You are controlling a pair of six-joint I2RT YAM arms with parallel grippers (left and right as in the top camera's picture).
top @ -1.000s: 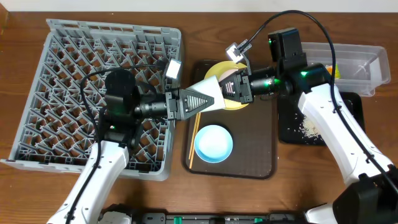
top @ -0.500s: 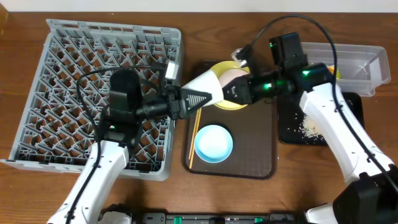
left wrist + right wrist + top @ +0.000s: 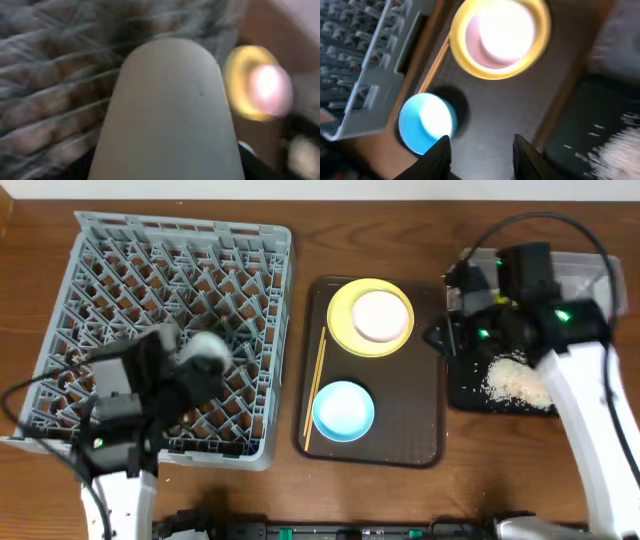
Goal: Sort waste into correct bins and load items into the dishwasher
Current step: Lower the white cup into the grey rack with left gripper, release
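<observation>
Hovering my empty, spread right gripper (image 3: pixel 481 142), I should centre over the small white bowl (image 3: pixel 378 316) on the round yellow plate (image 3: pixel 340 340), twelve o'clock on the dark brown tray (image 3: pixel 410 410); left gripper (image 3: pixel 170 110): cannot tell.

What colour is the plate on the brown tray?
Yellow; the plate shows best in the overhead view.
</observation>
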